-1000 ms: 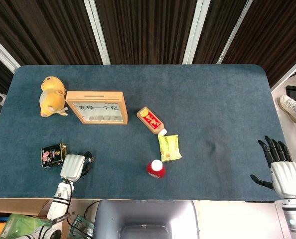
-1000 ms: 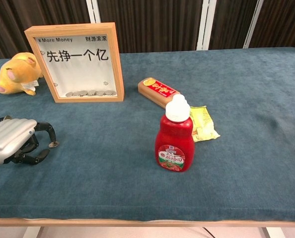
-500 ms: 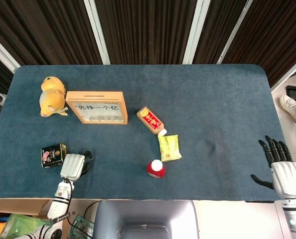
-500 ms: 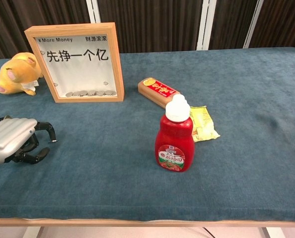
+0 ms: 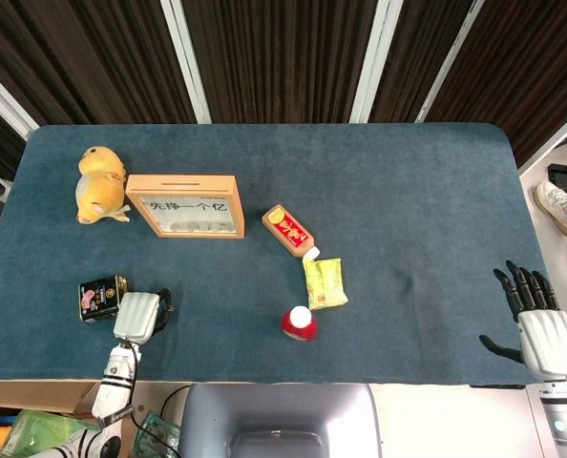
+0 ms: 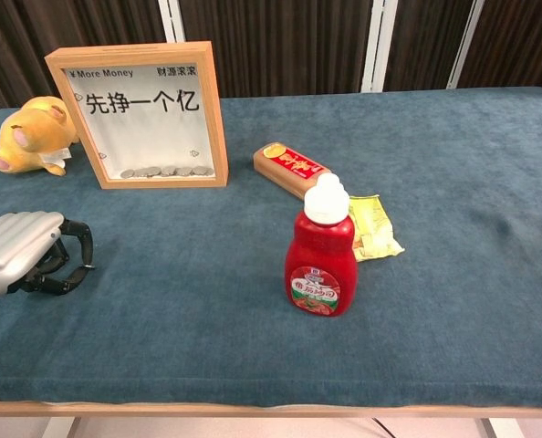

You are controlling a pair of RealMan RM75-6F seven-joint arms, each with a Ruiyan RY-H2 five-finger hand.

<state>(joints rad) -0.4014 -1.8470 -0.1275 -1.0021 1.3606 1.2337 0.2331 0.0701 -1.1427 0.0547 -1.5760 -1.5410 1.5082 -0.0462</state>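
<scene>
The wooden frame [image 6: 136,114] reads "More Money", "财源滚滚" and, in large characters, "先挣一个亿"

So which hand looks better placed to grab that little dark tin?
Probably the left hand: it lies right beside the tin at the table's near-left corner. The right hand sits far off, past the opposite edge.

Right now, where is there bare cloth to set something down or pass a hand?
Bare cloth: the table's whole right half, past the yellow packet; also the far strip behind the wooden frame. Crowded: the ketchup bottle, packet and orange bottle mid-table, and the small can by the left hand.
</scene>
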